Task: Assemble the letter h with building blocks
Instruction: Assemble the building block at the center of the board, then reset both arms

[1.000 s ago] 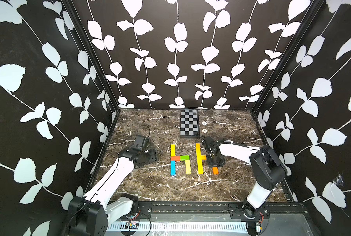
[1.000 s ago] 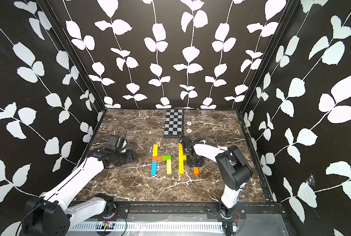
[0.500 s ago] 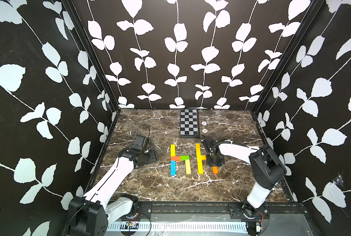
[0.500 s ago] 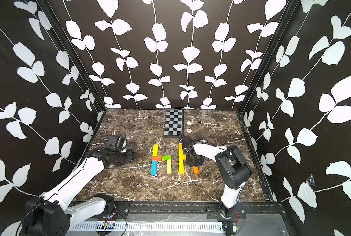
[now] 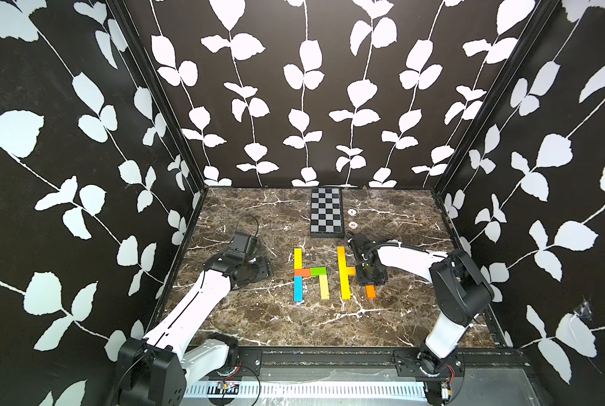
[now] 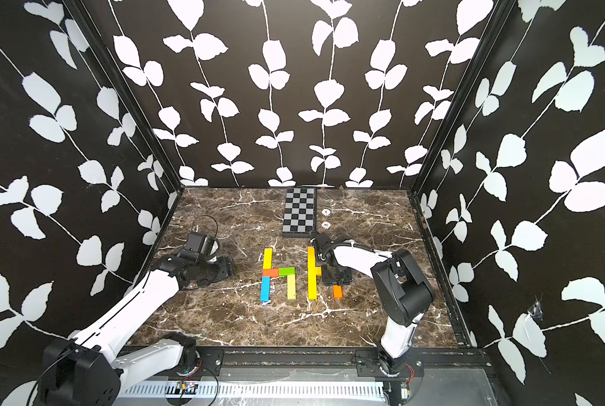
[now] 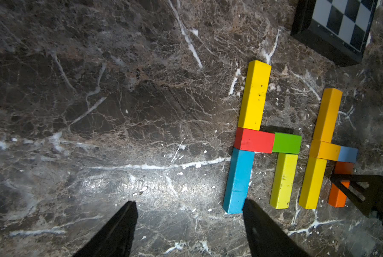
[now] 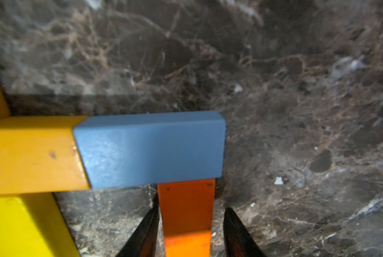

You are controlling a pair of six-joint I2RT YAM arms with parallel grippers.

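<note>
The right end effector [image 8: 191, 210] stands with its two black fingers [image 8: 235, 224] slightly spread, straddling the orange block [image 8: 186, 198]. One finger lies against the block's side. A sliver of table [image 5: 258, 323] shows between the block and the other finger, so the block is not pinched. The orange block's far end butts against the short blue block [image 8: 150, 149], which continues an amber crossbar [image 8: 30, 155] off a yellow stem [image 5: 344, 277]. In both top views this second letter h [image 6: 313, 272] lies right of centre in the lower half of the frame, with the end effector covering its blue piece.

Just left of it, at mid-frame, lies the first letter h [image 5: 308, 272]. Its stem is a yellow bar [image 7: 254, 95], a red bar [image 7: 254, 140] and a long blue bar [image 7: 238, 180]. A green bar [image 7: 287, 143] forms the crossbar and a lime bar [image 7: 284, 180] the leg.

The left end effector [image 7: 189, 201] holds its fingers wide apart over bare table with nothing between them. In both top views it is left of centre, apart from the blocks. The checkered board [image 5: 325, 211] lies above the letters, toward the back wall.
</note>
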